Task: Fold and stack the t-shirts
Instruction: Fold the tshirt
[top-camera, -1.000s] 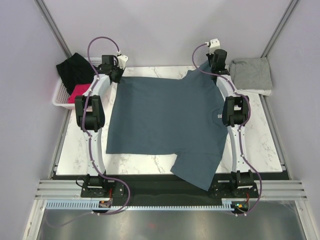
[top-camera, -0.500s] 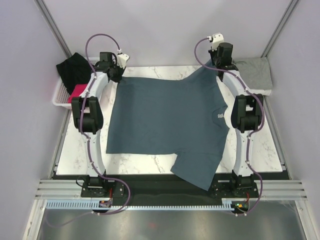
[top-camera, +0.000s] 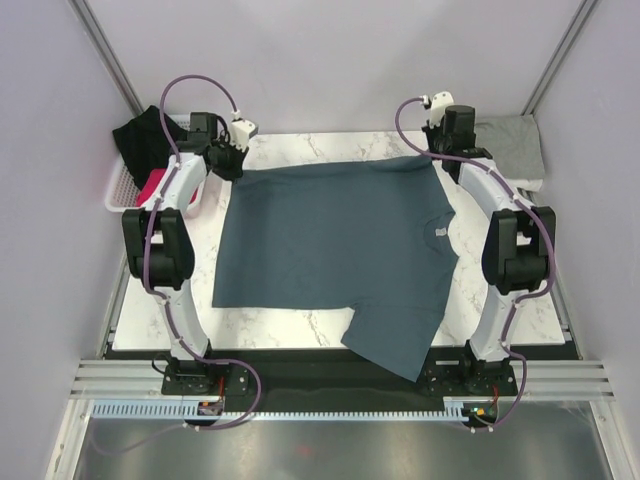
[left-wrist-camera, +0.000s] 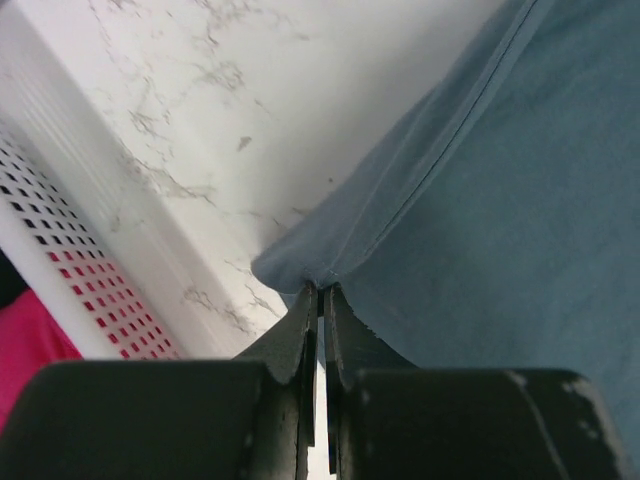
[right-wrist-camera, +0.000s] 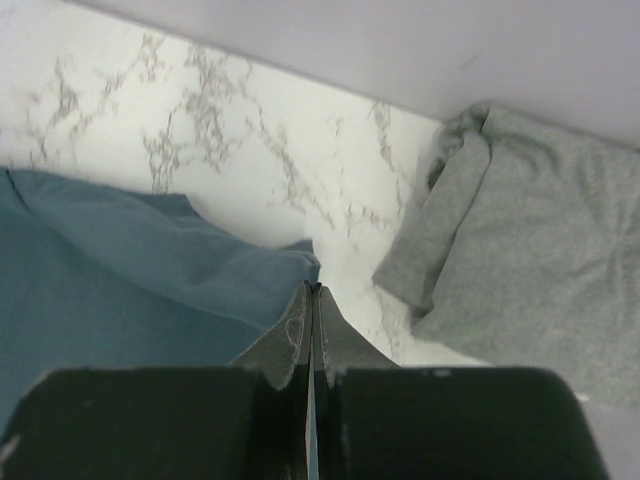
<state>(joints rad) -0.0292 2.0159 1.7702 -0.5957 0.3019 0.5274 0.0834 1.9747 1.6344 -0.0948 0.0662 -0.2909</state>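
From above, the wrist housings hide both pairs of fingertips, so this view does not show us how they stand. We count two tees and two arms. The blue tee (top-camera: 330, 240) lies spread across the marble table (top-camera: 520, 290) with its far edge held up by both grippers, hem to the left and neck to the right, with one small white label (top-camera: 438, 229) at the neck. Its near sleeve hangs over the near table edge, and we can hardly make out its far sleeve. The left gripper (top-camera: 232, 165) sits at the far hem corner and the right gripper (top-camera: 440, 152) at the far shoulder corner. The grey tee (top-camera: 510, 145) lies folded at the far right corner, partly hidden behind the right arm and a frame post. One white basket (top-camera: 120, 195) stands at the table's far left corner, holding a black cloth (top-camera: 140, 135) and a pink cloth (top-camera: 155, 185), both partly hidden.

In the left wrist view, the left gripper (left-wrist-camera: 320, 300) has its fingers pinched nearly together on the blue tee's stitched hem corner. The perforated basket wall and a slice of pink are cut off at the left.

In the right wrist view, the right gripper (right-wrist-camera: 312, 290) has its fingers pressed tight on a bunched blue edge. The heathered grey tee lies near it, apart from the blue, and is cut off at the right.
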